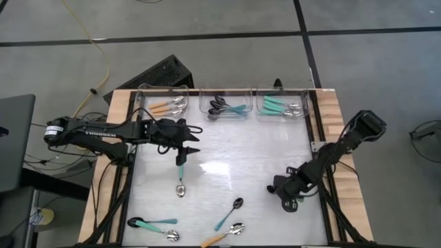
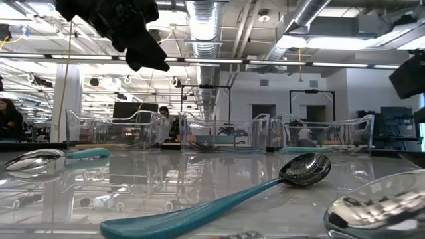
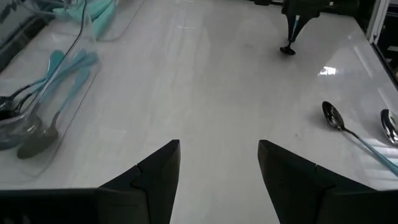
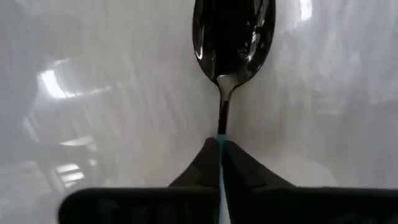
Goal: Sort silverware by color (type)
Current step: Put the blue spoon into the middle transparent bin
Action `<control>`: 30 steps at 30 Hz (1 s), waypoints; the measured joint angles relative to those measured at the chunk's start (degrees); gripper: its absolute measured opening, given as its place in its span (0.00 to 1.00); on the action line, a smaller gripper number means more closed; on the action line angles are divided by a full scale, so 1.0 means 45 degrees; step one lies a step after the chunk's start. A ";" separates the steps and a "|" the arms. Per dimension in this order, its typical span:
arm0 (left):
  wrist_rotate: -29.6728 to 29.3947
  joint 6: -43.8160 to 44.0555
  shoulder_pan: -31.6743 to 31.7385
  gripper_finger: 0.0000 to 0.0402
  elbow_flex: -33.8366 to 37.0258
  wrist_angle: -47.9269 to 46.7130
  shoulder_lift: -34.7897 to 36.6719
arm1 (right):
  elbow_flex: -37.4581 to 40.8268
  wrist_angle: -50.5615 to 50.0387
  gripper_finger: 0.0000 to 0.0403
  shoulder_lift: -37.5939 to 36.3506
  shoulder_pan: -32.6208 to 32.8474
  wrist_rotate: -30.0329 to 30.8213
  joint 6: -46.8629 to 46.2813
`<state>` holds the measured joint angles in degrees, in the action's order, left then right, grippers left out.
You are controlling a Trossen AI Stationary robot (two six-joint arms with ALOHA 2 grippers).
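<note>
The right pincer [image 4: 220, 142] is clamped tight, its two dark fingers pressed together on the slim handle of a teal-handled spoon [image 4: 231, 37]. The left pincer [image 3: 219, 146] hangs low over the tabletop, fingers [image 3: 155, 177] half open with nothing between them, well apart from the right arm.

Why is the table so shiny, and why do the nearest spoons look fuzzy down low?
High view: ceiling lights glare off the glossy white table. Low view: it mirrors the lit room, and the nearest orange-handled silver spoon sits too close, so it blurs. Right wrist view: reflections streak the dark-bowled spoon.
</note>
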<state>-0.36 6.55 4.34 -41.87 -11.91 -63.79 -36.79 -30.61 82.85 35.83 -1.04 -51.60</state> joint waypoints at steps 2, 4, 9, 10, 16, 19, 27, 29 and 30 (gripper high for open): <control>0.0000 0.0060 -0.0005 0.50 0.0000 -0.0151 0.0000 | 0.0022 0.0109 0.04 -0.0310 -0.0407 0.0139 0.0345; -0.0004 0.0125 -0.0028 0.50 0.0000 -0.0488 0.0005 | 0.0022 0.0280 0.05 -0.0697 -0.0959 0.0620 0.0776; -0.0006 0.0122 -0.0170 0.50 0.0000 -0.1489 0.0010 | -0.0245 -0.0101 0.05 -0.2262 -0.2770 0.0154 0.1649; -0.0010 0.0096 -0.0215 0.50 0.0000 -0.1627 0.0010 | -0.0446 -0.0101 0.05 -0.2572 -0.3236 0.0164 0.2021; -0.0021 -0.0253 -0.0243 0.50 0.0000 -0.1788 0.0010 | -0.2525 -0.0059 0.05 -0.3154 -0.6647 0.1239 0.5530; -0.0040 -0.0273 -0.0243 0.50 0.0000 -0.1774 0.0010 | -0.4011 0.0112 0.05 -0.2460 -0.8753 0.1418 0.8003; -0.0079 0.0300 -0.0255 0.50 0.0000 -0.1791 0.0010 | -0.8889 -0.0032 0.05 0.1900 -1.3306 0.0554 1.2843; -0.0073 0.0524 -0.0306 0.50 0.0000 -0.1804 0.0010 | -1.0281 -0.0365 0.05 0.3229 -1.4009 0.0094 1.3303; -0.0078 0.0630 -0.0343 0.50 0.0000 -0.1805 0.0010 | -1.0995 -0.0785 0.05 0.3904 -1.4237 -0.0030 1.3500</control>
<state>-0.71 9.39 2.79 -41.87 -20.03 -63.75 -86.27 -34.14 100.41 -28.23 -1.17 9.15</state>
